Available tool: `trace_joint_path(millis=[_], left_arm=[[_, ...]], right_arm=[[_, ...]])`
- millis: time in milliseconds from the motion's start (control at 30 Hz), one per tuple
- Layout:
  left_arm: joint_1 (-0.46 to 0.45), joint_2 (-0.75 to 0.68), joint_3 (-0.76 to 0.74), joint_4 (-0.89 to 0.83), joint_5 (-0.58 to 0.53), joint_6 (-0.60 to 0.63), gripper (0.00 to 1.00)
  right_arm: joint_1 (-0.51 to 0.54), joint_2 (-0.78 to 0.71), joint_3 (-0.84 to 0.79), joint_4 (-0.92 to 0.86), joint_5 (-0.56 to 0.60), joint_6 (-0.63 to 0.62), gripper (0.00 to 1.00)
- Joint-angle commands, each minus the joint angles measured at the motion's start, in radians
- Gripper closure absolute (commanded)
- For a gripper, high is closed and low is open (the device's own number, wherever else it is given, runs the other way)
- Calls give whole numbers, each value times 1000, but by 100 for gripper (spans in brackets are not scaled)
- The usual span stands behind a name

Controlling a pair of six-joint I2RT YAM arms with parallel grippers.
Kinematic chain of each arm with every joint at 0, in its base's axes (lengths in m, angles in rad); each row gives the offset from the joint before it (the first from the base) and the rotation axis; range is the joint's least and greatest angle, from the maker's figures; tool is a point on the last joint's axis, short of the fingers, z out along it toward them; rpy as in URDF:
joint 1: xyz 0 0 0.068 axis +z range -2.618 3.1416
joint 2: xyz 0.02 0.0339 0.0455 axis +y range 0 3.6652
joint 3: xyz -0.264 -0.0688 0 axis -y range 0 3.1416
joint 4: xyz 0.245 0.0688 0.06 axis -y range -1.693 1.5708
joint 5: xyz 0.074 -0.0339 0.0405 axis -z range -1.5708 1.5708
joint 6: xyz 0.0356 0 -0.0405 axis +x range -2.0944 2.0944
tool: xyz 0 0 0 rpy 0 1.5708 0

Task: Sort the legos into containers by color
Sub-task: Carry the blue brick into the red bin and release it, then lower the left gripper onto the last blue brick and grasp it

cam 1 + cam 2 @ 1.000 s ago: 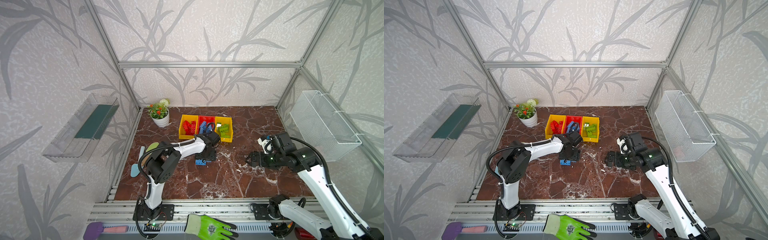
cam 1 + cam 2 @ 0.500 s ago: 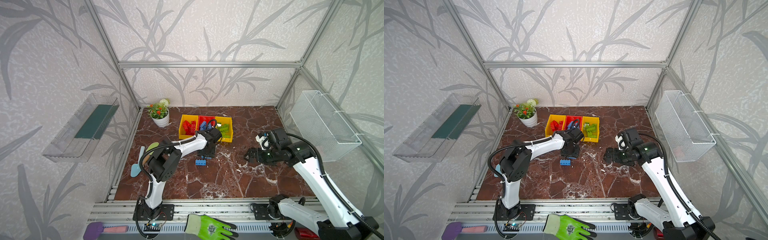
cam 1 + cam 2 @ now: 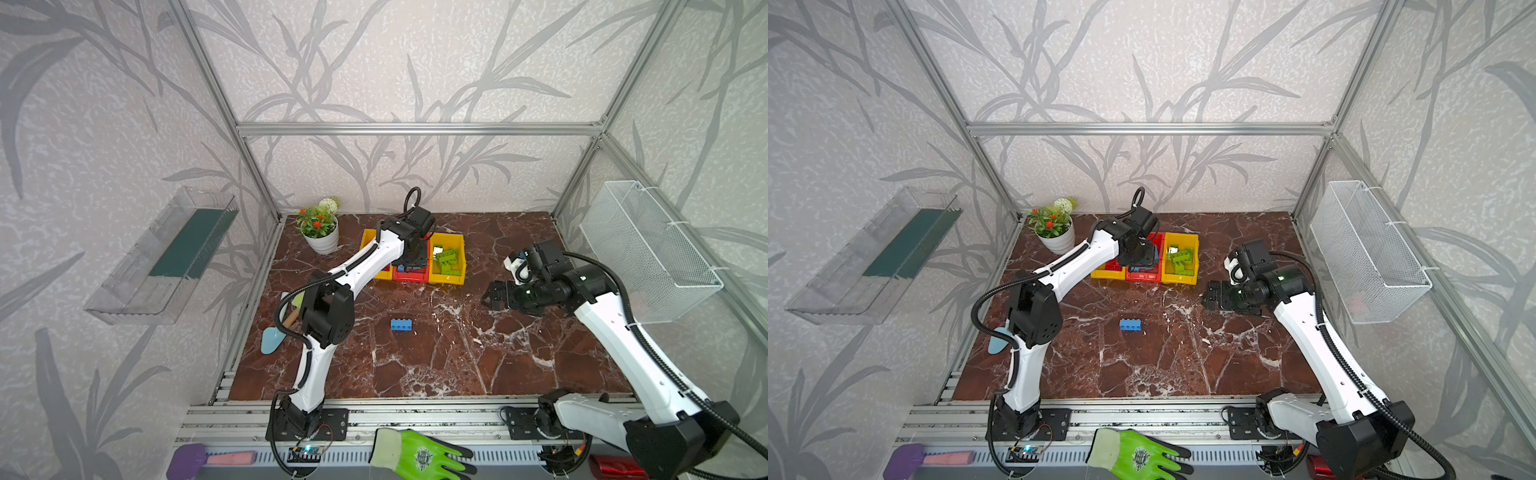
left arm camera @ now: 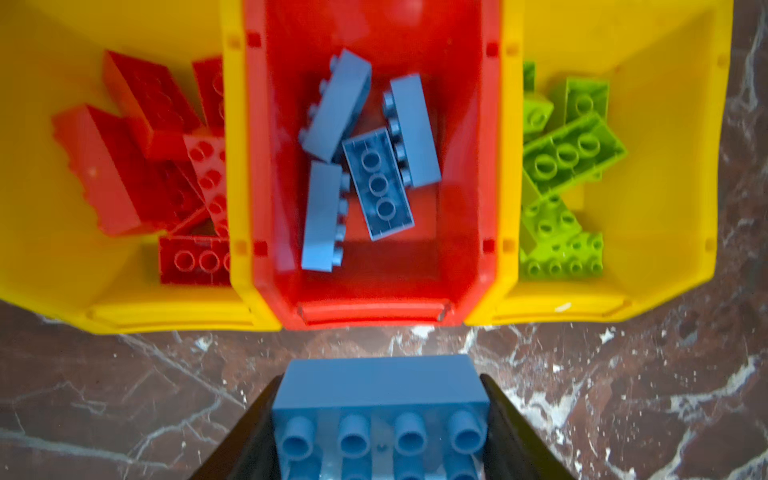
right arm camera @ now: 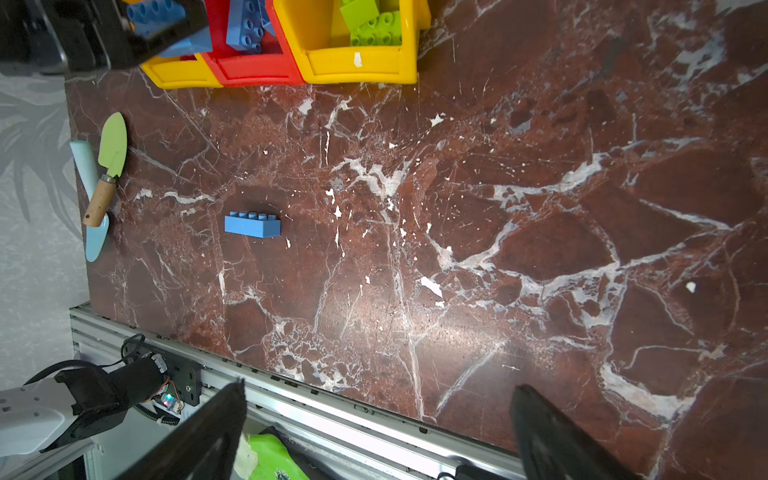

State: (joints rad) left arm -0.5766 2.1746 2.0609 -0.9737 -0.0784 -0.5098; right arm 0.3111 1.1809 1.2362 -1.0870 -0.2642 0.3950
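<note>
In both top views my left gripper (image 3: pixel 412 254) hangs over the row of containers (image 3: pixel 449 279) at the back of the surface (image 3: pixel 457 365). Its wrist hides the middle one, and from here I cannot tell what it carries. My right gripper (image 3: pixel 491 297) hovers right of the row, apart from it. A loose blue lego (image 3: pixel 1130 324) lies alone at mid-frame. A potted plant (image 3: pixel 321 235) stands left of the row, trowels (image 3: pixel 272 338) lie at the left edge, and a green glove (image 3: pixel 1133 455) rests on the front rail, its emblem too small to read.

The left wrist view shows what the top views hide. My jaws clamp a held blue lego (image 4: pixel 376 380), studs toward the camera, in line with the red container (image 4: pixel 374 311). Four blue legos (image 4: pixel 374 183) show inside it. Red legos (image 4: pixel 137 145) and green legos (image 4: pixel 561 166) fill the flanking yellow ones.

In the right wrist view my right gripper's fingers (image 5: pixel 208 432) are spread wide over bare marble, with nothing between them.
</note>
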Motion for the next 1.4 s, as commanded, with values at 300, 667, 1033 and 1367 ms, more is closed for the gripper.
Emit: trace_joint_path(millis=[300, 667, 1033, 1367], left_arm=[[67, 283, 448, -167, 78, 79, 51], [79, 282, 475, -135, 108, 101, 1], [75, -13, 66, -74, 114, 9, 1], [-36, -490, -717, 136, 96, -170, 1]], right_arm=[[-10, 46, 83, -2, 53, 10, 1], [-17, 51, 92, 20, 70, 44, 1], [-17, -6, 34, 25, 17, 42, 1], [6, -114, -90, 15, -50, 33, 1]])
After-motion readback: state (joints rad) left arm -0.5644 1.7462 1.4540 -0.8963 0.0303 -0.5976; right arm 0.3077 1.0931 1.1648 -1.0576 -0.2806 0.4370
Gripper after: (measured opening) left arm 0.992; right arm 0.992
